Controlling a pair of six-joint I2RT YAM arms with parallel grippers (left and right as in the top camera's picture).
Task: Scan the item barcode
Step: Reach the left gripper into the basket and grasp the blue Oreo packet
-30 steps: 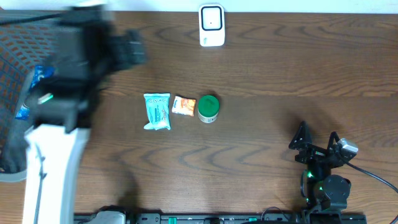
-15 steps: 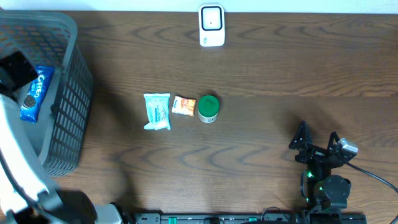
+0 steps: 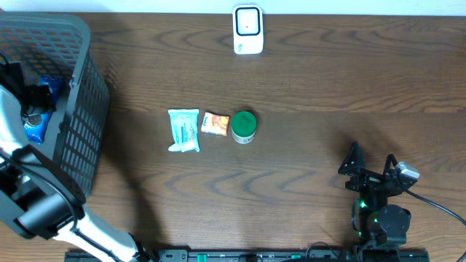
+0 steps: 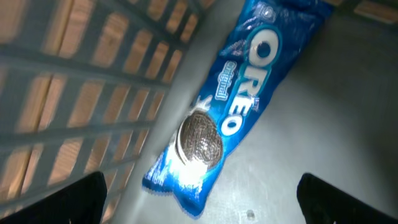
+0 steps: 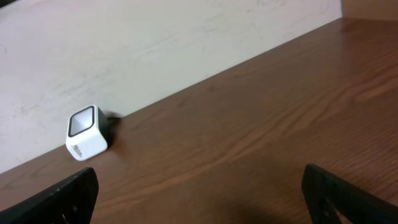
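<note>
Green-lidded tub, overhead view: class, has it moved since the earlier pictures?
No. The green-lidded tub sits in the same spot as before, just right of the orange packet and below the white scanner.

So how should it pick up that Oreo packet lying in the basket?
Pinch the Oreo packet across its narrow width, near the middle, coming straight down. It lies flat on the basket floor, long and slim, with the mesh wall close alongside, so a sideways approach looks blocked. The open left pincer hangs right over it.
</note>
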